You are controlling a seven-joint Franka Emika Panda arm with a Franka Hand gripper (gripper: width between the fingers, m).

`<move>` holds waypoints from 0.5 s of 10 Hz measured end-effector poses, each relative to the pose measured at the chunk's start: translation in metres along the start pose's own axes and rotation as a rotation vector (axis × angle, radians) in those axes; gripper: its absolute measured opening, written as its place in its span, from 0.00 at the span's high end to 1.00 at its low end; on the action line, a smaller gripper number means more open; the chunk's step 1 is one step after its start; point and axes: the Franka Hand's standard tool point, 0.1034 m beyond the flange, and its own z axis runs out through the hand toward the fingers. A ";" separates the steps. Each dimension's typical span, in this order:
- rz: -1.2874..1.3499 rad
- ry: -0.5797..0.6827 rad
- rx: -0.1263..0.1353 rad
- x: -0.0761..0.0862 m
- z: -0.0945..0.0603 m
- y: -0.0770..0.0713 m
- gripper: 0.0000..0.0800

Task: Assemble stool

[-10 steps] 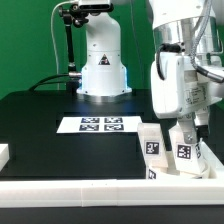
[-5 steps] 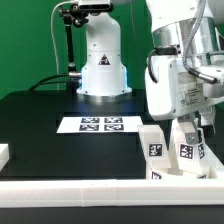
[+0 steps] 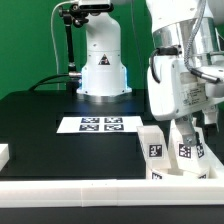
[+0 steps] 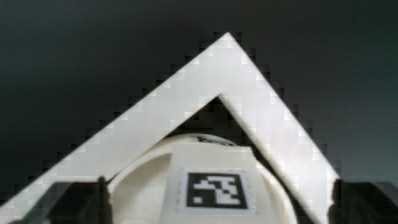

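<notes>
Blocky white plastic legs (image 3: 153, 150), square tags, pincer (image 3: 186, 128) state unclear

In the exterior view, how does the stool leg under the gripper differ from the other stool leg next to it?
The leg under the gripper sits partly hidden behind the arm, while the free leg on the exterior view's left of it is fully in view. The gripper hangs directly over the first leg; its white housing also reaches above the free leg. The free leg stands nearer the marker board. Both are white, upright and carry a black-and-white tag.
</notes>
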 end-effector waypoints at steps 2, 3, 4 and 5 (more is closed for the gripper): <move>-0.035 -0.017 0.011 -0.006 -0.011 -0.005 0.19; -0.068 -0.026 0.020 -0.009 -0.017 -0.008 0.19; -0.083 -0.027 0.022 -0.009 -0.017 -0.009 0.19; -0.087 -0.023 0.020 -0.008 -0.015 -0.008 0.19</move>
